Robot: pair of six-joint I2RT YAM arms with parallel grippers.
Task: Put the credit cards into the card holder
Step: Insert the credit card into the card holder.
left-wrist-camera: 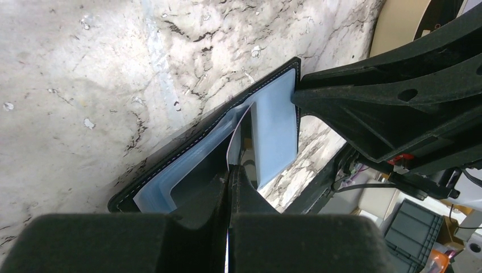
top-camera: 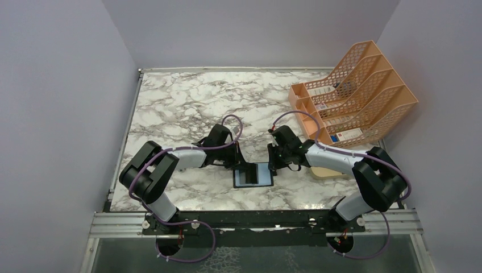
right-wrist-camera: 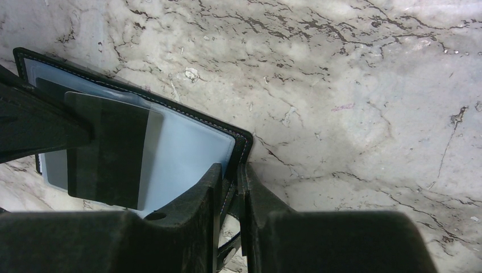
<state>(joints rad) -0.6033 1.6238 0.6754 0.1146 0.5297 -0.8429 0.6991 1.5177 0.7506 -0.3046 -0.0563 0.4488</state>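
The black card holder (top-camera: pixel 254 176) lies open on the marble table between my two grippers, its pale blue clear pockets facing up (left-wrist-camera: pixel 276 122) (right-wrist-camera: pixel 190 153). My left gripper (top-camera: pixel 241 164) (left-wrist-camera: pixel 229 173) is shut on a thin credit card (left-wrist-camera: pixel 237 126), seen edge-on, whose far end sits at a pocket of the holder. In the right wrist view the same card (right-wrist-camera: pixel 108 151) looks dark grey over the holder's left half. My right gripper (top-camera: pixel 272 164) (right-wrist-camera: pixel 237 170) is shut on the holder's stitched right edge, with the snap tab hanging below.
An orange mesh file rack (top-camera: pixel 355 94) with white label-printed boxes stands at the back right. A tan oval dish (top-camera: pixel 325 170) lies under my right arm and also shows in the left wrist view (left-wrist-camera: pixel 398 25). The table's near edge is just in front of the holder.
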